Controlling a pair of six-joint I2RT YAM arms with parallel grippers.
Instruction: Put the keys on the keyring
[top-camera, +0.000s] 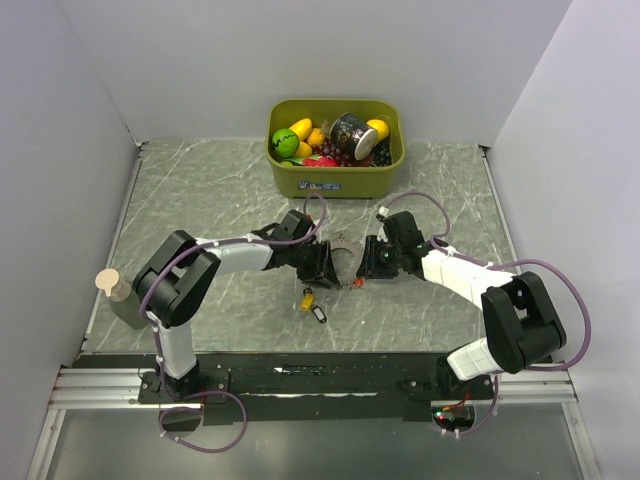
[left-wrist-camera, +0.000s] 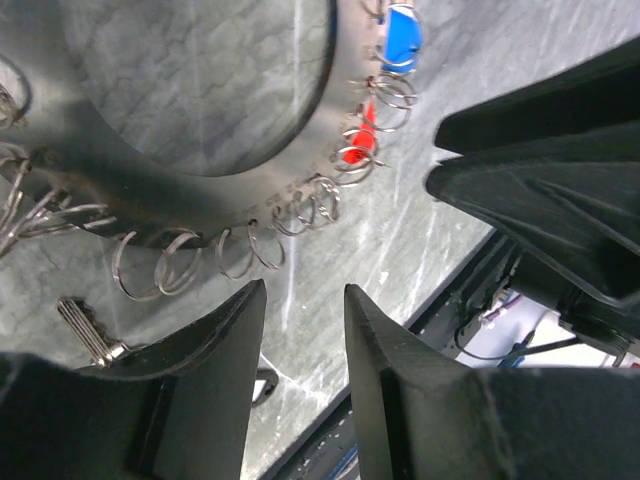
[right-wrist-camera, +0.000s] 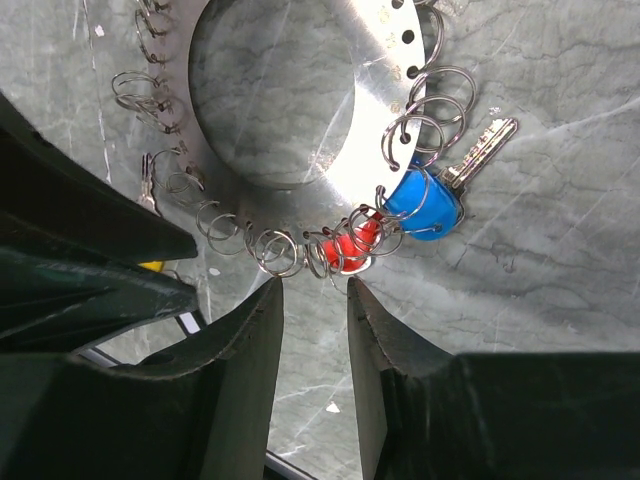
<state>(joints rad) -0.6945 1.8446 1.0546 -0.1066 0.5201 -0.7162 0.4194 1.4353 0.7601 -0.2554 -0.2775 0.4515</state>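
The keyring (top-camera: 343, 247), a flat silver disc with a big hole and small split rings along its rim, lies on the table between both grippers. A blue key (right-wrist-camera: 425, 200) and a red key (right-wrist-camera: 350, 245) hang on its rim rings. They show too in the left wrist view, the blue key (left-wrist-camera: 402, 35) above the red key (left-wrist-camera: 360, 145). A yellow key (top-camera: 307, 298) and a black key (top-camera: 320, 314) lie loose in front of the ring. My left gripper (left-wrist-camera: 305, 295) stands open just off the rim, nothing between its fingers. My right gripper (right-wrist-camera: 315, 290) is open at the rim beside the red key.
An olive bin (top-camera: 335, 182) of toy fruit and a dark can stands at the back centre. A small bottle (top-camera: 115, 295) sits at the table's left edge. Grey walls close in the left, right and back. The two grippers are close together over the ring.
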